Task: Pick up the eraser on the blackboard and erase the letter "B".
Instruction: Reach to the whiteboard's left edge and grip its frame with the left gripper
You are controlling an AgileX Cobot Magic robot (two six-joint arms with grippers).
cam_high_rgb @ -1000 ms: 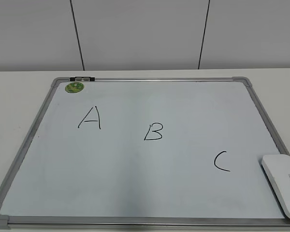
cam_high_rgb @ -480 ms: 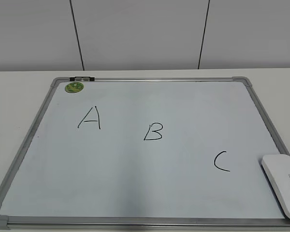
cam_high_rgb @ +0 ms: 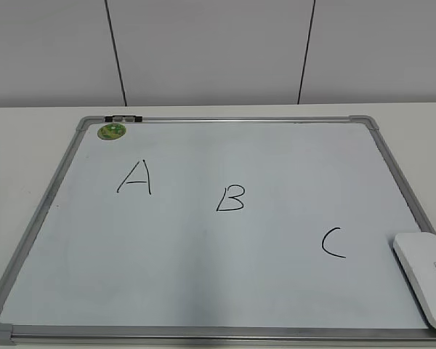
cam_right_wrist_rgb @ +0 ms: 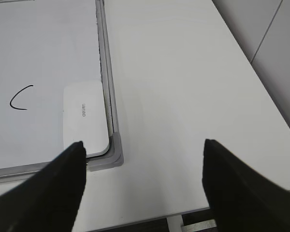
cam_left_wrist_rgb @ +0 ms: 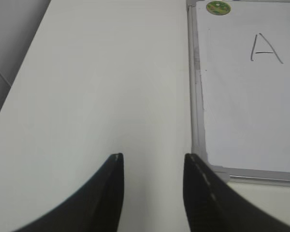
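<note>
The blackboard [cam_high_rgb: 225, 156], a white board in a silver-grey frame, lies flat on the table. The letter "B" [cam_high_rgb: 231, 198] is drawn in black near its middle. The white eraser [cam_high_rgb: 425, 275] lies on the board's near right corner; it also shows in the right wrist view [cam_right_wrist_rgb: 84, 119]. My right gripper [cam_right_wrist_rgb: 144, 147] is open and empty, over bare table just right of that corner. My left gripper [cam_left_wrist_rgb: 152, 157] is open and empty, over bare table left of the board's frame [cam_left_wrist_rgb: 197, 96]. Neither gripper shows in the exterior view.
A black letter A [cam_high_rgb: 135, 178] is on the board's left and a black letter C [cam_high_rgb: 333, 242] beside the eraser. A round green sticker [cam_high_rgb: 112, 131] sits at the far left corner. The table's near edge [cam_right_wrist_rgb: 193, 210] is below my right gripper.
</note>
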